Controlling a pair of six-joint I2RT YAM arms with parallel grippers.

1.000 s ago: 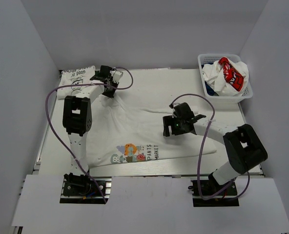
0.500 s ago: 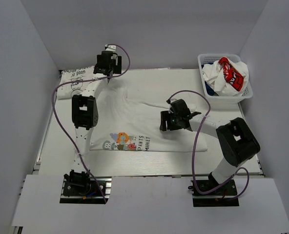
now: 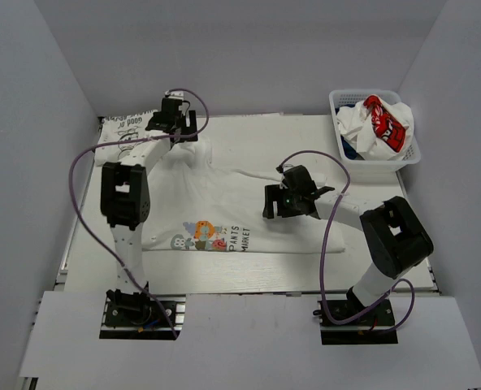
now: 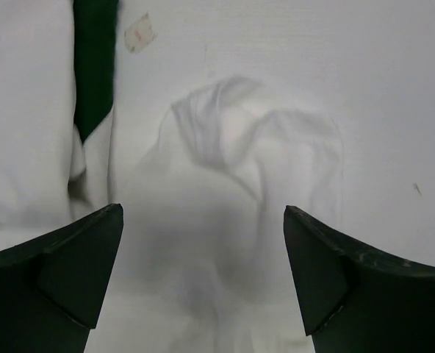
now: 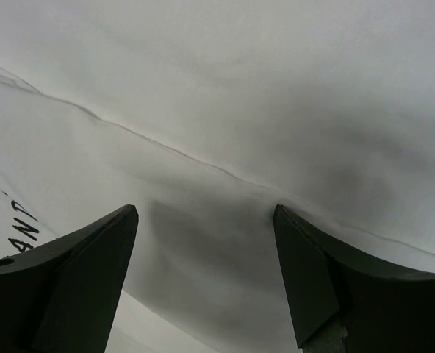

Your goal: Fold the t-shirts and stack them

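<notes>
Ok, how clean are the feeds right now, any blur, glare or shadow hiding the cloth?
Top external: even light, sharp, no glare, though the cartoon-print t-shirt barely stands out from the white table. Left wrist: the bunched white cloth looks soft, with grey shading in its folds. Right wrist: the seam is crisp, with a dark shadow on the shirt between the fingers.

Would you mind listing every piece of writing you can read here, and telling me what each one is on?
"PANTS MARKET": black, beside the cartoon print on the spread white t-shirt.
"GOOD": on the folded white t-shirt, far left; the rest is too small.
Red patch on a tee in the basket: white marks, unreadable.
Small tag, left wrist view: blurred.
</notes>
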